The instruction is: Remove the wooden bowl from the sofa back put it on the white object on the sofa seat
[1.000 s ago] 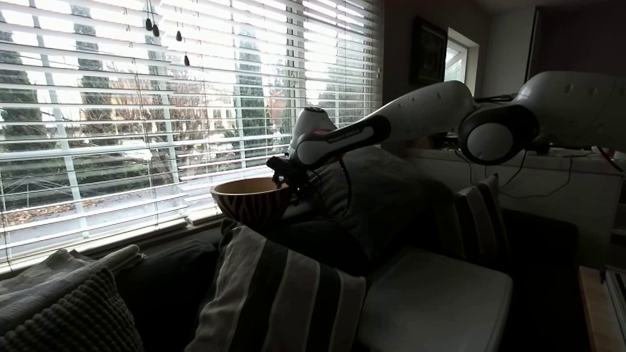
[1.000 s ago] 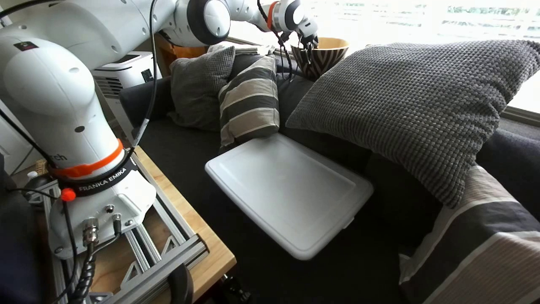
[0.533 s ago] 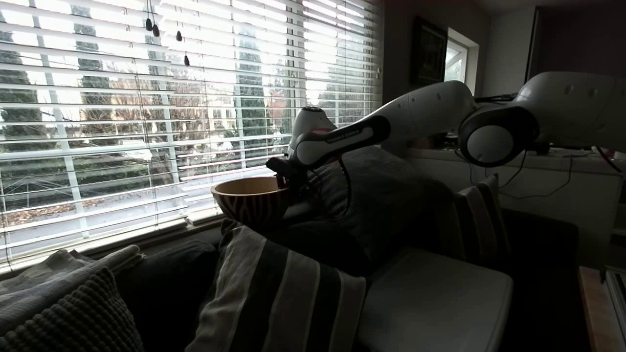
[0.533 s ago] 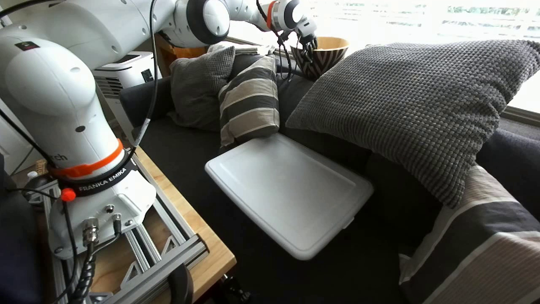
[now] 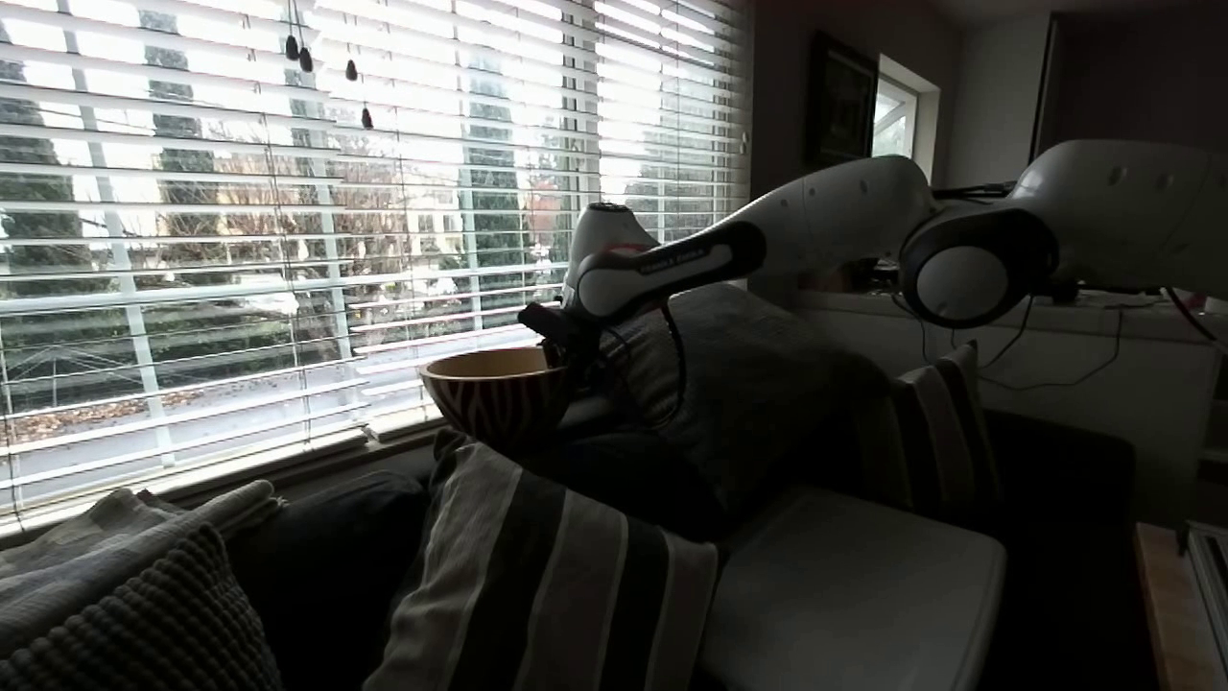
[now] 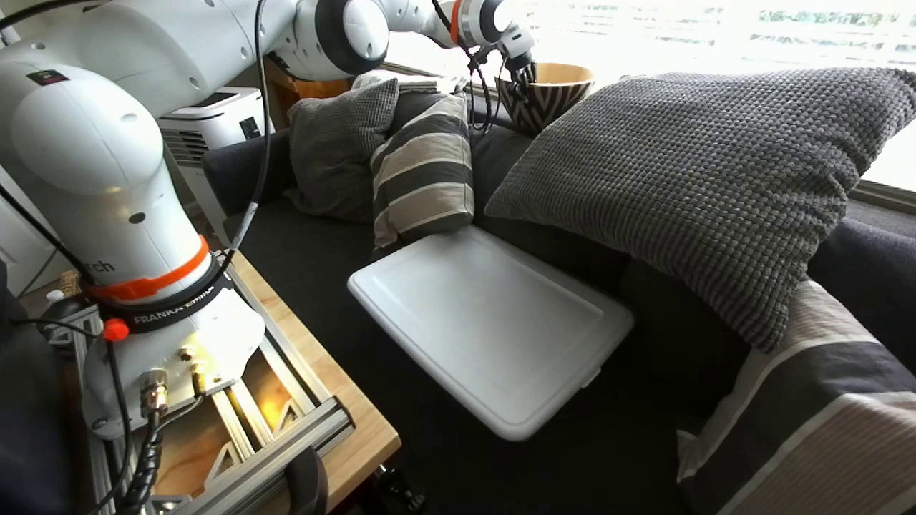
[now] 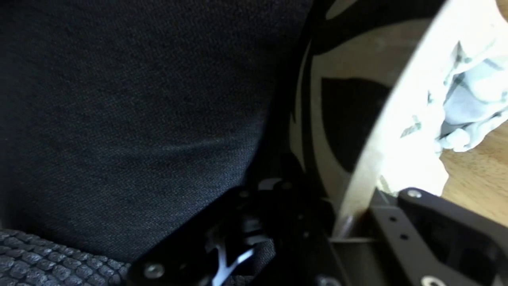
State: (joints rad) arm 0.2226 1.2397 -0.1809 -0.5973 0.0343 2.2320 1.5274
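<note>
The wooden bowl (image 5: 494, 403), dark-and-pale striped outside and light brown inside, is at the sofa back (image 6: 494, 146) by the window. My gripper (image 6: 524, 82) is at its near rim. In the wrist view the gripper (image 7: 337, 182) is shut on the bowl's wall, one finger outside and the other inside; the outer fingertip is dark and hard to make out. The bowl's underside is hidden in both exterior views, so I cannot tell whether it still rests on the sofa back. The white object (image 6: 494, 336), flat and lid-like, lies on the dark sofa seat (image 6: 300, 265).
A large grey pillow (image 6: 687, 179) and a striped pillow (image 6: 429, 168) lean near the white object. Window blinds (image 5: 288, 240) hang close behind the bowl. A crumpled pale cloth (image 7: 476, 95) seems to lie inside the bowl. The robot's wooden base (image 6: 365, 422) stands beside the seat.
The fingers have come together on the bowl's rim. The wrist has moved slightly, and the bowl has shifted a little to the right in both exterior views.
</note>
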